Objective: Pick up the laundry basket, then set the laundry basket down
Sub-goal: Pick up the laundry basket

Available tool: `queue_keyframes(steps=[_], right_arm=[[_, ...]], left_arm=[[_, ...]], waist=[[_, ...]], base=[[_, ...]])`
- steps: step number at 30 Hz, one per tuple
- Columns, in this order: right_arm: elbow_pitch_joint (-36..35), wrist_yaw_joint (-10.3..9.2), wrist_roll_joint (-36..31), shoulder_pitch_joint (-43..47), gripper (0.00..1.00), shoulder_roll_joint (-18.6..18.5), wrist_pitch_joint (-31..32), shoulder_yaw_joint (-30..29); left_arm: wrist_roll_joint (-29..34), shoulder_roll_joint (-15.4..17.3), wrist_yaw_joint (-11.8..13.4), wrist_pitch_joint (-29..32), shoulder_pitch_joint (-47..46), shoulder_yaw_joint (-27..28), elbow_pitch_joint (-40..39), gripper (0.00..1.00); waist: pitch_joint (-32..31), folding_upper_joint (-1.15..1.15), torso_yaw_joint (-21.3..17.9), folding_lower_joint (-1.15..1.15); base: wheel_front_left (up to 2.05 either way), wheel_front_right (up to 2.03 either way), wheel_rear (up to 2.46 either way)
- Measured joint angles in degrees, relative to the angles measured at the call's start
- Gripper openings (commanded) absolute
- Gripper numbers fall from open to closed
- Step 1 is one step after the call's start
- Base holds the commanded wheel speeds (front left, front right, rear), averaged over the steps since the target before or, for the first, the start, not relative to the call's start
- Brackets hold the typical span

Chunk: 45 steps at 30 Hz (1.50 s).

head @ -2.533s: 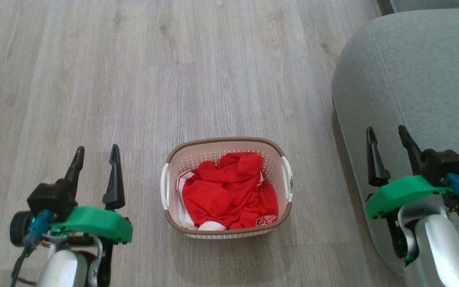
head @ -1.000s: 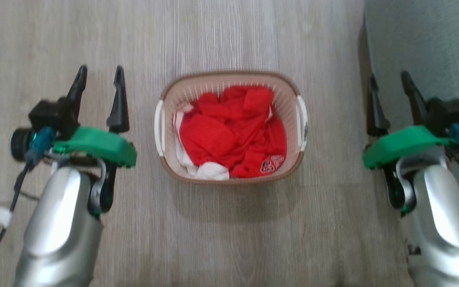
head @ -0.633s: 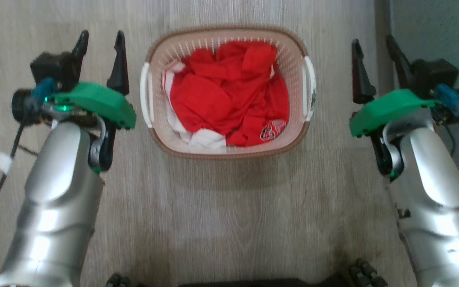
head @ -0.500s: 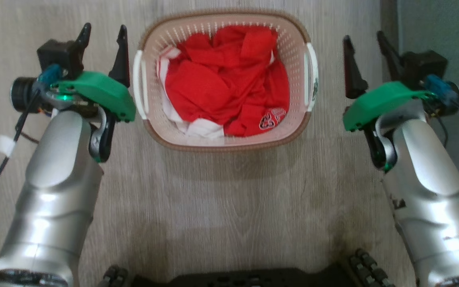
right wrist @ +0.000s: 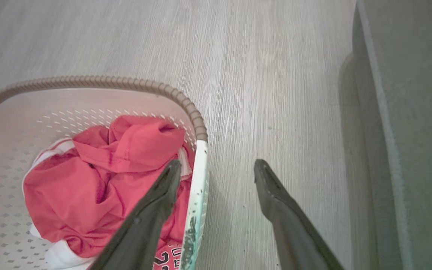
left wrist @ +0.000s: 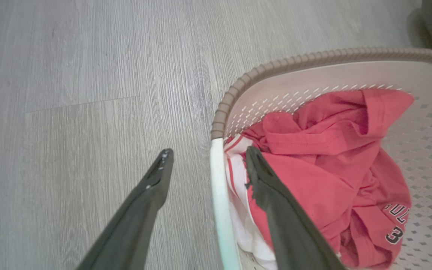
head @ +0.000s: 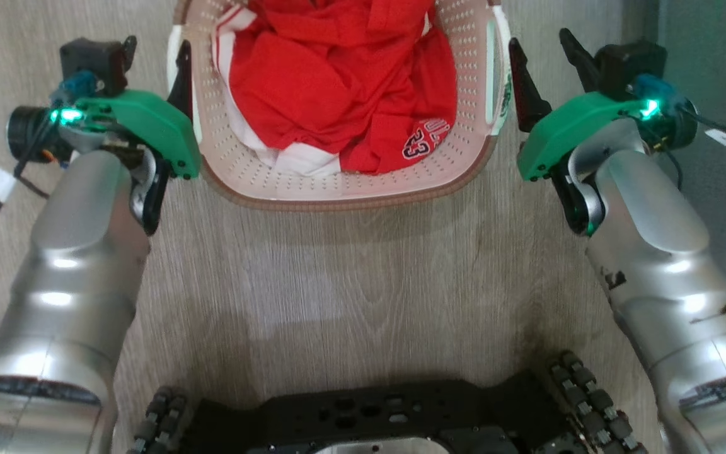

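Since half a second ago, left gripper (head: 155, 55) and right gripper (head: 541, 41) have closed in on the laundry basket (head: 331, 190), on the floor (head: 363, 277) at twelve o'clock. Each straddles a handle, the nine o'clock handle (left wrist: 219, 195) and the three o'clock handle (right wrist: 199, 176), fingers spread wide, gripping nothing.

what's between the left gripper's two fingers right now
The laundry basket's white side handle, seen in the left wrist view: the open left gripper straddles it, one finger over the floor, the other over the red clothing.
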Motion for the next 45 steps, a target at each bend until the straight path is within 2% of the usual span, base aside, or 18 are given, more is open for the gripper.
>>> queue_keyframes(steps=[9,17,18,19,20,23,33,39,45], right_arm=[[5.3,0.00,3.1,-4.3,1.00,-0.1,0.0,5.7],[11.2,0.00,6.1,-7.3,1.00,-0.2,0.0,9.4],[12.3,0.00,6.6,-7.8,0.26,-0.2,-0.1,9.8],[13.3,0.00,6.9,-8.3,0.00,-0.2,-0.1,10.1],[14.0,0.00,7.4,-8.6,0.00,-0.2,-0.1,10.5],[15.2,-0.03,9.1,-9.6,0.00,0.5,-0.4,11.9],[18.3,-0.04,10.2,-11.2,0.00,0.4,-0.5,12.5],[20.1,-0.04,10.2,-11.2,0.00,0.4,-0.5,12.6],[22.9,-0.02,11.6,-11.2,0.00,0.5,1.4,14.3]], left_arm=[[-0.3,-0.1,-1.2,-0.2,-5.2,-1.2,8.3,1.00],[-1.4,-1.1,-1.8,-0.5,-8.4,-1.6,12.3,1.00],[-2.0,-1.4,-1.8,-0.5,-8.8,-1.6,12.7,0.98],[-2.6,-1.5,-1.8,-0.5,-9.1,-1.7,13.0,0.11],[-3.0,-1.7,-2.2,-0.5,-9.4,-1.8,13.3,0.00],[-4.1,-3.6,-2.6,-0.5,-9.9,-3.2,13.8,0.00],[-9.4,-3.5,-2.5,0.2,-9.7,-6.8,14.3,0.00],[-13.7,-3.5,-2.5,2.7,-9.4,-9.0,14.0,0.00],[-18.8,-3.5,-2.3,8.0,-7.3,-11.6,12.6,0.00]], waist=[[4.0,0.00,0.1,0.00],[5.6,0.00,0.9,-0.01],[5.7,0.00,1.0,0.00],[5.8,0.00,1.2,0.00],[5.9,0.00,1.3,-0.01],[6.1,0.00,1.7,-0.01],[4.9,0.00,1.7,0.00],[2.8,0.00,1.7,0.00],[-1.0,0.00,1.7,-0.01]], base=[[0.00,0.00,0.00],[0.00,0.00,0.00],[0.00,0.00,0.00],[0.00,0.00,0.00],[0.00,0.00,0.00],[0.00,0.00,0.00],[0.00,0.00,0.00],[0.00,0.00,0.00],[0.00,0.00,0.00]])
